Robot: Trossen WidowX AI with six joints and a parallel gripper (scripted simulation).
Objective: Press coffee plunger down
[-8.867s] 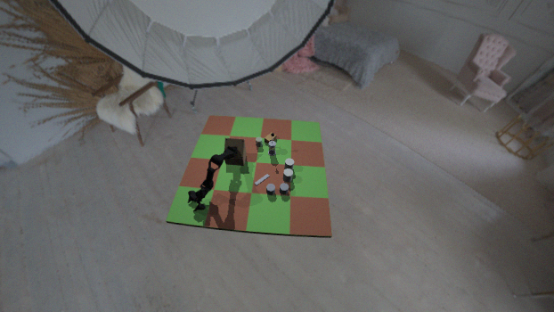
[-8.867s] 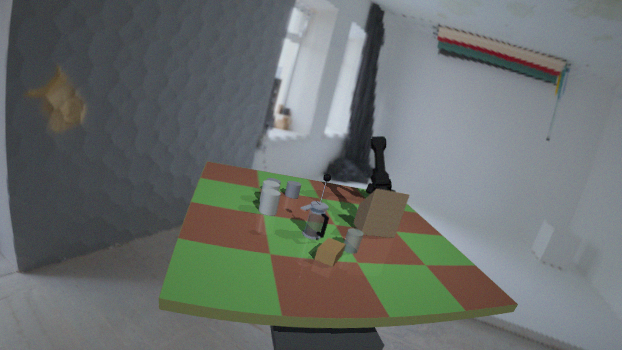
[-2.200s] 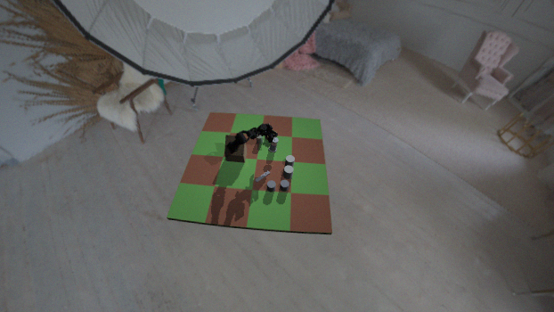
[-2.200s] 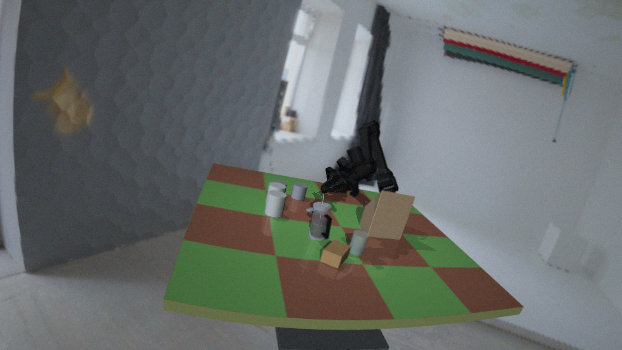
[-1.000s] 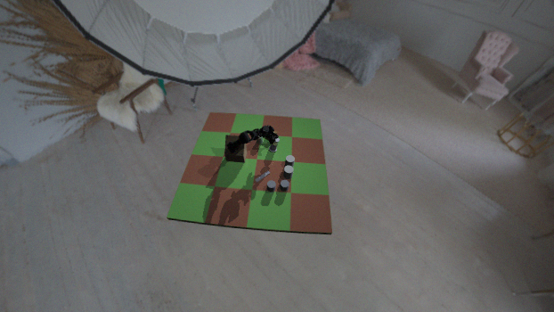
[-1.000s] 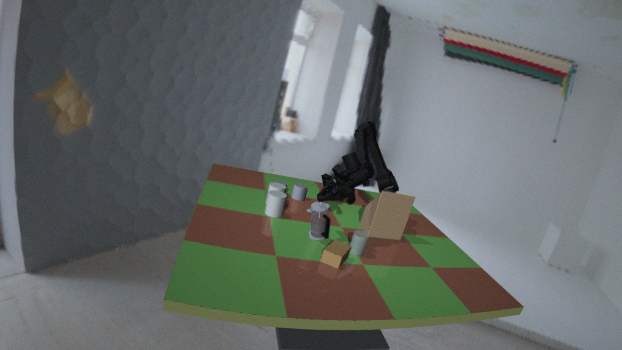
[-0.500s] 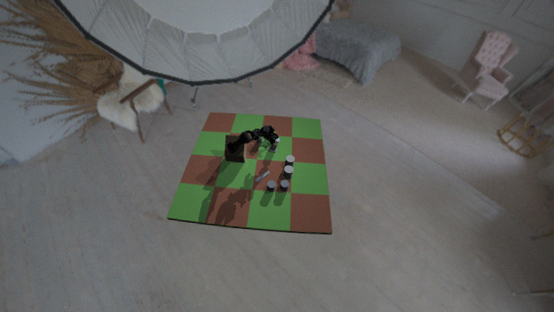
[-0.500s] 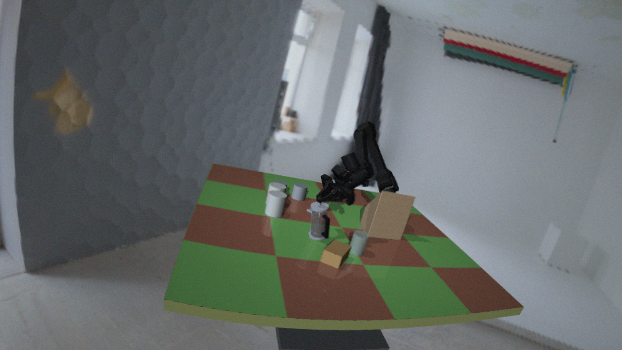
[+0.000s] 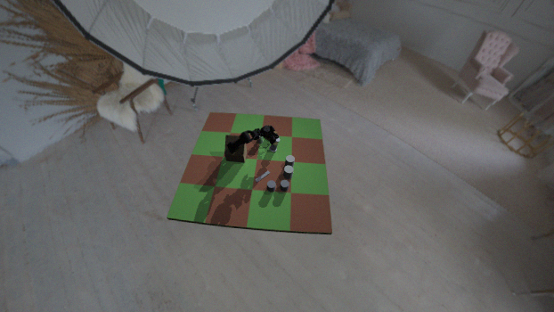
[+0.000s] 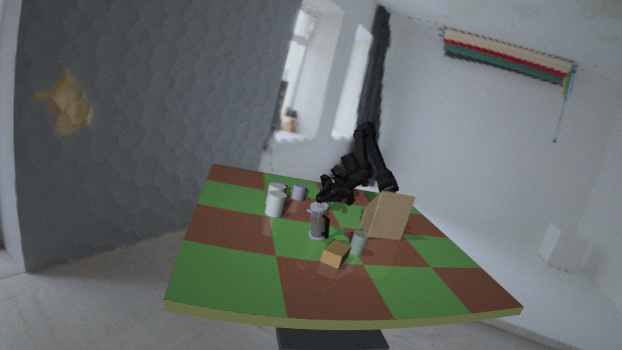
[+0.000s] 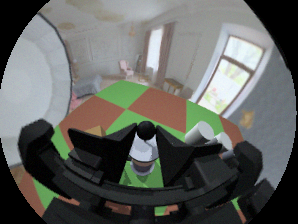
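The coffee press (image 10: 319, 221) (image 11: 142, 164) stands upright on the checkered table, a glass body with a pale metal lid and a dark handle. In the top view it is small and partly behind the arm. My gripper (image 10: 320, 200) (image 11: 146, 126) is shut on the round black plunger knob (image 11: 146, 129), its two fingertips on either side of it. In the exterior view the fingertips are just above the lid, with a very short stretch of rod between. The plunger disc inside the glass cannot be made out.
White cylinders (image 9: 289, 172) (image 10: 275, 204) (image 11: 199, 133) and grey cups (image 9: 271, 186) (image 10: 299, 191) stand to one side of the press. A wooden block (image 10: 336, 254), a pale green cup (image 10: 359, 243) and a large tan box (image 10: 393, 216) are on the other. A grey bar (image 9: 263, 176) lies on the table.
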